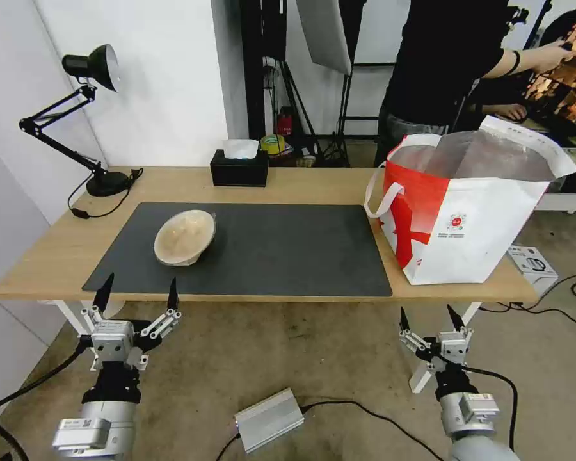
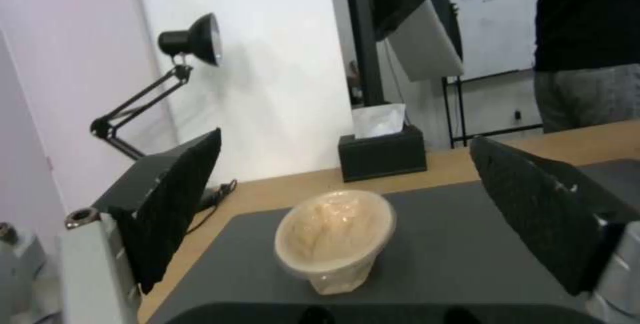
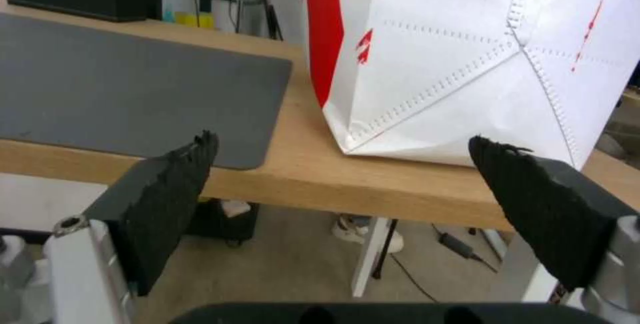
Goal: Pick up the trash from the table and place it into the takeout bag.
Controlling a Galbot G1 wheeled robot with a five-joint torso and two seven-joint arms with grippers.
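Table (image 1: 313, 186) holds tan pulp bowl (image 1: 184, 237) on mat, takeout bag (image 1: 467, 211) at right end. Left pincer (image 1: 138, 293) and right pincer (image 1: 432, 318) hang spread wide before the edge, holding nothing.

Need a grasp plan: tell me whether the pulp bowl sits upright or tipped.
Upright: the tan pulp bowl sits on its base, mouth facing up.

I see one piece of trash on the table (image 1: 301, 186): a tan pulp bowl (image 1: 184, 237). It lies on the dark grey mat (image 1: 281, 246), in the mat's left part, near the left front corner of the table. The bowl sits upright on its base, and its opening faces up, so I can look inside. The takeout bag (image 1: 467, 211) stands upright at the right end of the table, just beside the mat's right edge. It is red and white, its top is open and shows silver lining, and a white loop handle hangs on its left side.
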